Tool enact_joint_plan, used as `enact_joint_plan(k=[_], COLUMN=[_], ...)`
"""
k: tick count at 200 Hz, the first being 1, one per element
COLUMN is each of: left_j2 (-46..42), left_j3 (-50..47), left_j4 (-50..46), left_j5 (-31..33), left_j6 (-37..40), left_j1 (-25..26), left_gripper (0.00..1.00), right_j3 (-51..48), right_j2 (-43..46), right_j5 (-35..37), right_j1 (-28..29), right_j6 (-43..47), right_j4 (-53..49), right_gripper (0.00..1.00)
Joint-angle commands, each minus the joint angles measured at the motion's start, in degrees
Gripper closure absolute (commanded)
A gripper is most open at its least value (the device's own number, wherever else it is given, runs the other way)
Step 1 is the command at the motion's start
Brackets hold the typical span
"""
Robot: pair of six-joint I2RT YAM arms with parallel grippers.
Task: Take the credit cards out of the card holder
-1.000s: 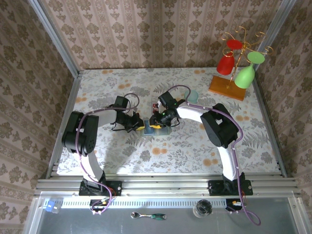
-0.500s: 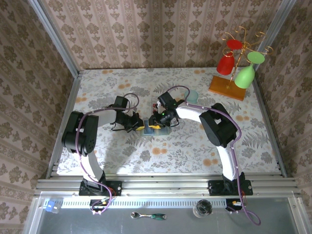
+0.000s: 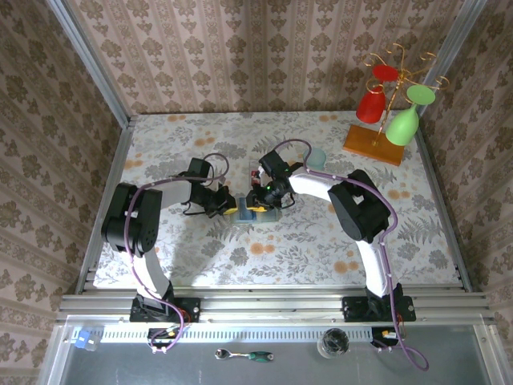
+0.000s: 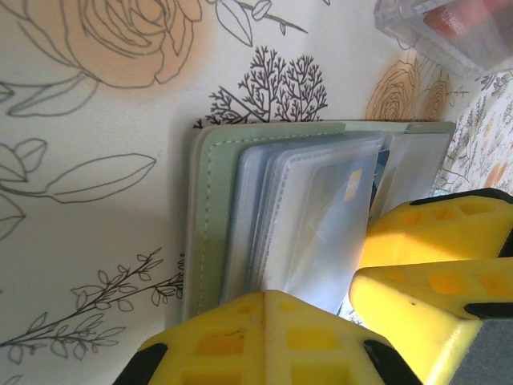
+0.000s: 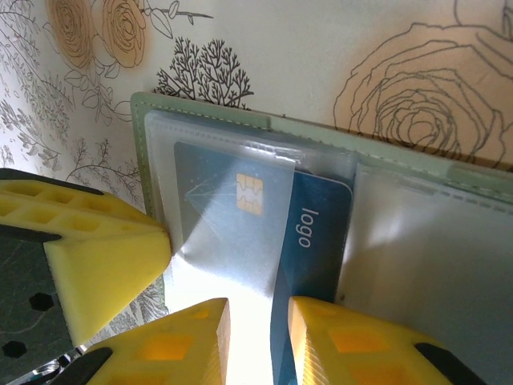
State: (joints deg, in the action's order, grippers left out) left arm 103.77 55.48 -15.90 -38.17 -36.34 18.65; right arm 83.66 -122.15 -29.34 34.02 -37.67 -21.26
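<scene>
Right wrist view: card holder [image 5: 200,114] open flat on table [image 5: 321,40], blue card [image 5: 321,233] half sleeved, lower edge between narrowly parted right gripper [image 5: 258,341] fingers; pinch unclear. Left gripper [image 3: 232,208]: one finger [image 5: 88,265] against card holder, other hidden, cannot tell spread.

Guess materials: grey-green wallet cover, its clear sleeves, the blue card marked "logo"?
Grey-green wallet cover: probably faux leather or coated fabric, matte; a stitched seam runs along its edge.
Clear sleeves: thin flexible plastic film, glossy; strong glare, and the print shows through.
Blue card marked "logo": likely rigid plastic, smooth; it lies flat with crisp straight edges.
</scene>
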Motion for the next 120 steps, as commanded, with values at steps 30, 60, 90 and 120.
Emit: enact_joint_plan(k=[30, 60, 90, 120], left_j2=[0.7, 0.3, -0.8, -2.5], left_j3=[0.9, 1.5, 2.8, 4.0], left_j4=[-2.9, -3.6, -4.3, -4.8], left_j5=[0.9, 0.9, 0.9, 0.9], left_j6=[1.5, 1.9, 1.8, 1.3], left_j1=[-0.5, -0.5, -0.5, -0.2], left_gripper=[0.94, 0.94, 0.94, 0.94], right_j3=[0.6, 0.4, -0.8, -1.8], right_j2=[2.3, 2.9, 3.9, 5.0], right_j5=[4.6, 4.3, 2.0, 1.8], right_j1=[-0.2, -0.2, -0.3, -0.6], right_j6=[1.8, 1.8, 0.9, 0.3], right_j4=[-4.9, -4.8, -1.9, -0.7], right_gripper=[0.72, 0.72, 0.72, 0.72])
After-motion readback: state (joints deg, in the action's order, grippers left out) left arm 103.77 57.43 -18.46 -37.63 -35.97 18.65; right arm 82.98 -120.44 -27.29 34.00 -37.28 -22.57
